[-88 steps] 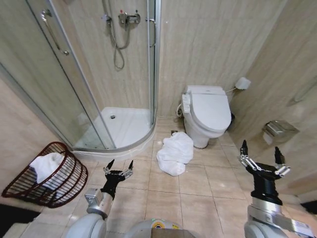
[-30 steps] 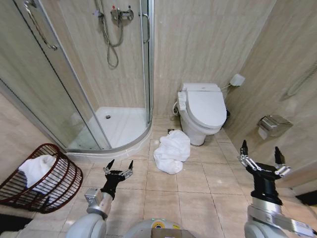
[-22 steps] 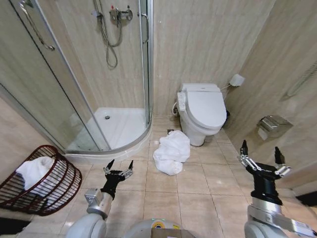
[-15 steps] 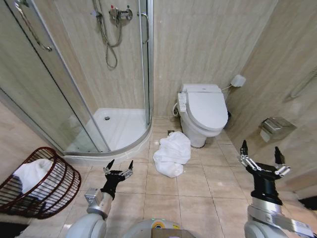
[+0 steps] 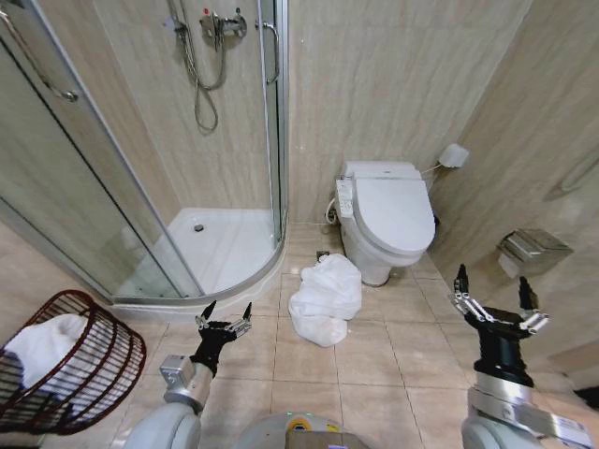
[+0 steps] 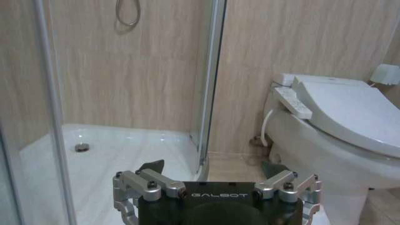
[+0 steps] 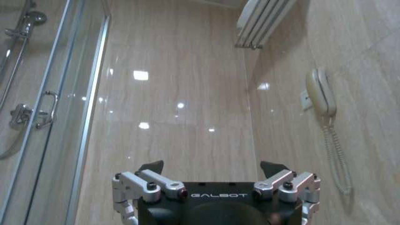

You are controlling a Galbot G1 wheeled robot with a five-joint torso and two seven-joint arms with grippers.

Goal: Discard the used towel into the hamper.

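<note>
A crumpled white used towel lies on the tiled floor in front of the toilet. The hamper, a reddish-brown wire basket, leans at the lower left with white cloth inside it. My left gripper hangs open and empty above the floor, between the hamper and the towel. My right gripper stands open and empty at the lower right, well right of the towel. The wrist views show both grippers open, left gripper toward the shower, right gripper toward the wall.
A white toilet stands against the back wall. The glass shower enclosure with its white tray takes the left. A metal paper holder is on the right wall. A wall phone hangs there too. Bare tiles lie around the towel.
The whole head view has shifted: the camera turned, so the hamper slid toward the lower-left corner and the toilet and towel sit slightly right and lower. Both grippers keep the same pose.
</note>
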